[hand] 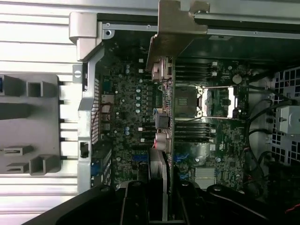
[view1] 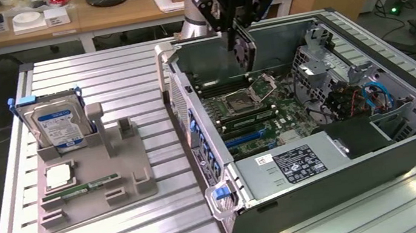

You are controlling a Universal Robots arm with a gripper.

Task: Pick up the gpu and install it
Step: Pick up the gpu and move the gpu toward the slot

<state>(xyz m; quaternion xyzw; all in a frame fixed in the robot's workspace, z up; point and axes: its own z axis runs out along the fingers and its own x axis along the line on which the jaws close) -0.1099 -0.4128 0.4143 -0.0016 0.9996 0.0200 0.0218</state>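
The gpu (view1: 244,50) hangs on edge in my gripper (view1: 239,29), which is shut on its upper end, above the far part of the open computer case (view1: 347,176). The card's lower end hovers over the motherboard (view1: 253,113), just beyond the CPU socket (view1: 242,100), apart from the board. In the wrist view the gpu (hand: 165,136) shows edge-on between my fingers (hand: 130,201), with its silver end bracket (hand: 177,33) reaching toward the case's far side. The gripper (hand: 161,199) holds it above the slots beside the socket (hand: 213,101).
A grey holder tray (view1: 93,200) on the exterior view's left carries an upright hard drive with a blue label (view1: 58,126), a narrow green memory stick (view1: 91,185) and a pale square chip (view1: 60,176). Inside the case lie a power supply (view1: 292,164) and cables (view1: 369,100).
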